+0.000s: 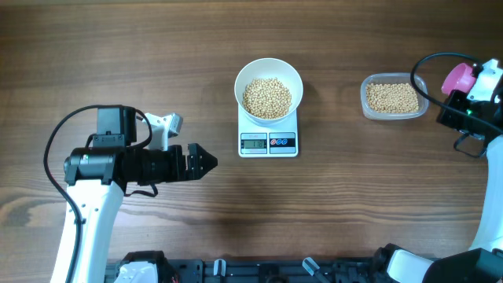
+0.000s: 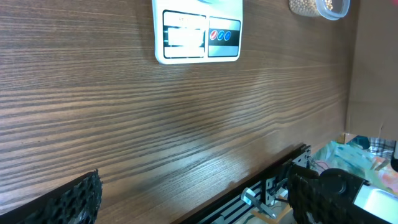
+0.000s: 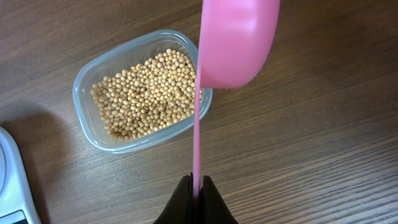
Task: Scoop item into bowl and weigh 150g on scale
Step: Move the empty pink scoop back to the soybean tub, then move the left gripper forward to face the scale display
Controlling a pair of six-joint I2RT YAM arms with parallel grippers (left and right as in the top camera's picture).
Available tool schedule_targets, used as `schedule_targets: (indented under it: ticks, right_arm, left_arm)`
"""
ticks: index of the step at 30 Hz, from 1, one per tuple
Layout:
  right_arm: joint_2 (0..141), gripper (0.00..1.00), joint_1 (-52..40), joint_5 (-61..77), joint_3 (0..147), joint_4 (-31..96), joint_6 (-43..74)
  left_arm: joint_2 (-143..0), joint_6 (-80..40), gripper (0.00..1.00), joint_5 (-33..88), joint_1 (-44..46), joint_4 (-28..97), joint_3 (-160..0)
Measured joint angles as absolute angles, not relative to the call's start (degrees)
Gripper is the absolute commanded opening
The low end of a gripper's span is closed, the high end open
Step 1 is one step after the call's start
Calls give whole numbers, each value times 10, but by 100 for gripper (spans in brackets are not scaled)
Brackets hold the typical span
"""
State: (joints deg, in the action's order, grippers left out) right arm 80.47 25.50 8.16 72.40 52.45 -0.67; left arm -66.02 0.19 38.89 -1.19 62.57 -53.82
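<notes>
While beside the container (image 3: 83,93), right pincer (image 3: 196,186) tight on the pink scoop (image 3: 239,43); left pincer (image 2: 196,196) spread wide.

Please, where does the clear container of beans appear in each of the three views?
Overhead: the container is at upper right, right of the scale.
Left wrist: top right corner, cut by the edge.
Right wrist: left of centre, whole.
Shared landmark: the scale, centre overhead, top in left wrist, bottom-left corner in right wrist.

Bright, even light, soft shadows; left wrist view overexposes the scale (image 2: 197,31) display.
</notes>
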Motion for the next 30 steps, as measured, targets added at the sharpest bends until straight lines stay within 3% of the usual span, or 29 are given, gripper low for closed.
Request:
schedule_targets:
  ticks: [10, 22, 30]
  right_arm:
    - [805, 4, 255, 90, 724, 518, -6]
    - [805, 4, 255, 94, 724, 518, -6]
    - [805, 4, 255, 113, 724, 515, -6]
  left_arm:
    - [-661, 2, 100, 387, -12, 548, -538]
    - [-661, -3, 100, 349, -8, 584, -538]
    - [-661, -12, 100, 282, 127, 600, -538]
